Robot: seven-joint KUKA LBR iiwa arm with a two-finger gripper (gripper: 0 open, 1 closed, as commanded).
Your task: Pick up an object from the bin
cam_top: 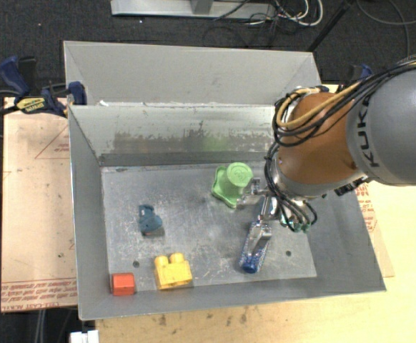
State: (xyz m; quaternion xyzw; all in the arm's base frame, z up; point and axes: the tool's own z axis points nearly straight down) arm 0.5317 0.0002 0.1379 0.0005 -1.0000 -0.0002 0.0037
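Blue stick (251, 254) sits at the gripper (262, 224), whose opening cannot be told, apparently mid-grasp; next calls for a straight lift.

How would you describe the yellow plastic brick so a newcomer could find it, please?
Start at the lower-left corner of the grey metal bin. Just right of the small orange cube there lies the yellow plastic brick. It alone is yellow, with two studs on top.
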